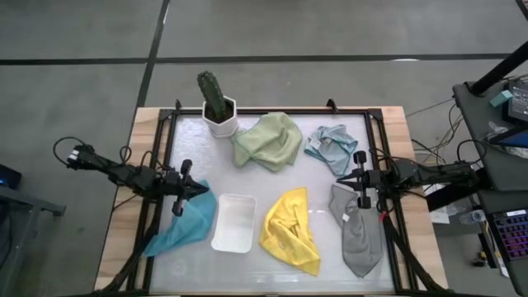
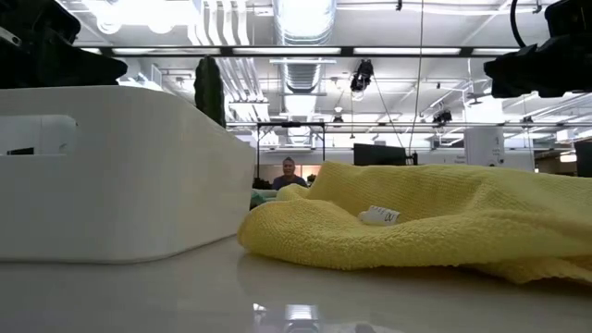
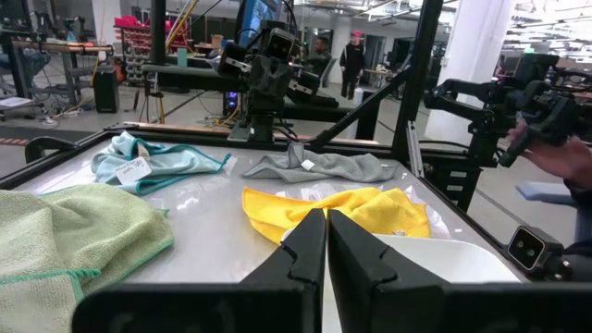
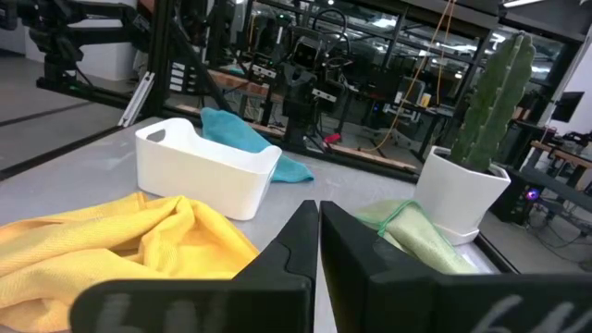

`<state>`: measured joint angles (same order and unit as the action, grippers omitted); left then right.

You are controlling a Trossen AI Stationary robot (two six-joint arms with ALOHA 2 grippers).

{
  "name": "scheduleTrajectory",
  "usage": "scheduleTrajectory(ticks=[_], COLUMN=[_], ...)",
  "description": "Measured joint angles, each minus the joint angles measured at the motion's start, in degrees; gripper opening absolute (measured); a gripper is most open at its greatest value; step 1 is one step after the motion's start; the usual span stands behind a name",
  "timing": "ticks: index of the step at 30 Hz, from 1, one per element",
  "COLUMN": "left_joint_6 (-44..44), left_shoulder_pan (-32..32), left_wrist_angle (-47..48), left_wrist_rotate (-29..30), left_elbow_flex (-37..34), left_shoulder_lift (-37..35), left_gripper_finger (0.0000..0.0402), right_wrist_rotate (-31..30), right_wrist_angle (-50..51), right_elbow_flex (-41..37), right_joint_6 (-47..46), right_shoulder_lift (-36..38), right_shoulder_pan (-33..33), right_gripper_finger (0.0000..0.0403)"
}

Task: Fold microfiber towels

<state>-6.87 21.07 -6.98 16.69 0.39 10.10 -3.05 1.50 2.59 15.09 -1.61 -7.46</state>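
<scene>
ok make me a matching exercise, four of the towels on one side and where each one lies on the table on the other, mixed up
Towels:
1. teal towel
2. yellow towel
3. green towel
4. grey towel

Places:
A. beside the cactus pot, at the table's far side
B. under the shut right gripper, at the table's right edge
C. just right of the white tray
D. under the shut left gripper, left of the tray

Pairs: 1-D, 2-C, 3-A, 4-B
</scene>
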Motion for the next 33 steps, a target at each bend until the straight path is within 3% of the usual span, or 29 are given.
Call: scheduleTrajectory(ticks=[4, 8, 12, 27, 33], left_joint_6=[1.33, 10.05, 10.29, 10.28, 10.19], left_shoulder_pan=[-0.01, -0.01, -0.01, -0.01, -0.01], left_wrist_angle=[-0.11, -7.23, -17.27, -25.44, -30.77], left_wrist_rotate=[0.07, 2.64, 3.15, 3.17, 3.43], left_elbow_flex=[-0.01, 0.00, -0.01, -0.01, -0.01], left_shoulder_lift=[0.01, 0.06, 0.25, 0.28, 1.96], left_gripper_finger=[0.0000, 0.0000, 0.0000, 0.0000, 0.0000], right_wrist_rotate=[0.02, -0.09, -0.39, -0.48, -10.46], right_wrist_angle=[-0.02, -0.09, -0.02, -0.49, -1.52], right_elbow_flex=[0.00, 0.00, 0.00, 0.00, 0.00], right_joint_6=[-3.03, -23.01, -30.82, -30.76, -26.84], right_shoulder_lift=[0.00, 0.01, 0.00, 0.02, -0.02], right_shoulder_pan=[-0.02, 0.05, 0.13, 0.13, 0.15], right_gripper_finger=[0.0009, 0.0009, 0.0009, 0.0009, 0.0009])
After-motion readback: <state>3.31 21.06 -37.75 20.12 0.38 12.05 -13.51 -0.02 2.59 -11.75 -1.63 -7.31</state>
